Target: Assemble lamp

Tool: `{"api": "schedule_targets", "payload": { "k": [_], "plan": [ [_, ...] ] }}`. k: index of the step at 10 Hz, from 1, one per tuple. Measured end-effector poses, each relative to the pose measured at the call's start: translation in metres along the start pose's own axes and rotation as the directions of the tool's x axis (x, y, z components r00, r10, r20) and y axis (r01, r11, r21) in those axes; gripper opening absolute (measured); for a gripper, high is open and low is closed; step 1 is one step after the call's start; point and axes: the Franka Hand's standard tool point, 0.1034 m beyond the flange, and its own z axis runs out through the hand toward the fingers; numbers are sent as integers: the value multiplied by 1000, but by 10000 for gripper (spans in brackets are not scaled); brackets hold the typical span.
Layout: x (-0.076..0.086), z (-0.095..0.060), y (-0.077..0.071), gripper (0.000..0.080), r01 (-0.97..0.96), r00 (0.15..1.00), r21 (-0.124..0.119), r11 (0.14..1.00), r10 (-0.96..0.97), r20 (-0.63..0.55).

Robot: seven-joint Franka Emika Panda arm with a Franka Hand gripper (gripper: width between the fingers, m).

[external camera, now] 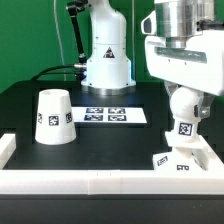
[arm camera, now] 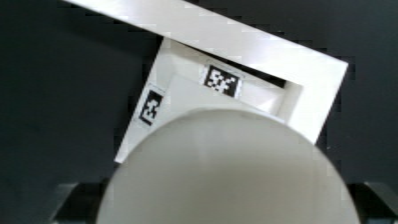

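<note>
Bulb held above the base at the exterior view's right.

The bulb (external camera: 184, 108) hangs neck-down under the gripper (external camera: 182, 92), its tagged neck just over the blocky base (external camera: 178, 160), which sits in the corner of the white border rail (external camera: 90, 181); whether neck and base touch cannot be told. In the wrist view the bulb's round white top (arm camera: 222, 170) fills the foreground, with the tagged base (arm camera: 214, 95) beyond it. The fingers appear pinched on the bulb's ball. The shade (external camera: 53, 117) stands wide end down, well apart at the exterior view's left, on the black table (external camera: 110, 140). The marker board (external camera: 113, 115) lies between them, farther back.
</note>
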Motion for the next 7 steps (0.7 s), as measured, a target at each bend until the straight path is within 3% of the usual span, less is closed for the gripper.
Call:
{"api": "schedule_targets", "payload": {
  "k": [4,6,7],
  "plan": [
    [-2,0,0,579,-142,990,3,990,142,13],
    [-3,1,1,688,-132,991,2,991,132,13],
    [-3,1,1,688,-128,992,2,992,128,13]
  ]
}}
